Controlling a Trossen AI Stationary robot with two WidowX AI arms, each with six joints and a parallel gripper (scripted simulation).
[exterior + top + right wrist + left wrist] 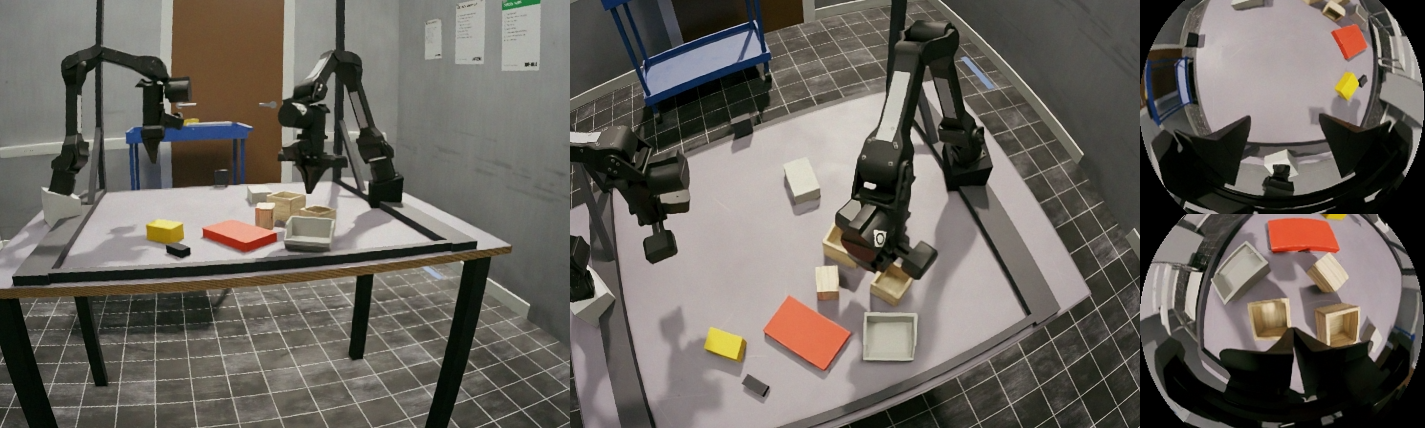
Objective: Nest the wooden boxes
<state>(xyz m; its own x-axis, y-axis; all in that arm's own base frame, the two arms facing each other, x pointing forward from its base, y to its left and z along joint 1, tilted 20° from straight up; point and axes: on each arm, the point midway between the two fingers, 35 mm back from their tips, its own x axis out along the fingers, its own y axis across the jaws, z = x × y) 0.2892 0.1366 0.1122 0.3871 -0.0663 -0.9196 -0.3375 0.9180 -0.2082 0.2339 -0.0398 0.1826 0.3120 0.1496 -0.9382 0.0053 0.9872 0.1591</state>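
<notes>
The larger wooden box [835,246] [286,208] [1338,326] stands upright. A smaller wooden box [891,286] [318,213] [1269,316] stands upright near it. A small wooden box [827,281] [265,216] [1327,272] lies on its side by the red slab; its opening shows in the right wrist view, facing the right arm's side. My left gripper [309,191] [1292,331] is shut and empty above the two upright boxes, and its arm partly covers the larger one in the top view. My right gripper [153,160] [1285,117] is open and empty, high over the other side.
A red slab [807,332] [239,235] and a grey tray [890,337] [310,232] lie near the boxes. A yellow block [725,344] [1347,86] and a small dark block [756,385] [1363,80] lie farther off. A white block [801,180] lies behind the larger box.
</notes>
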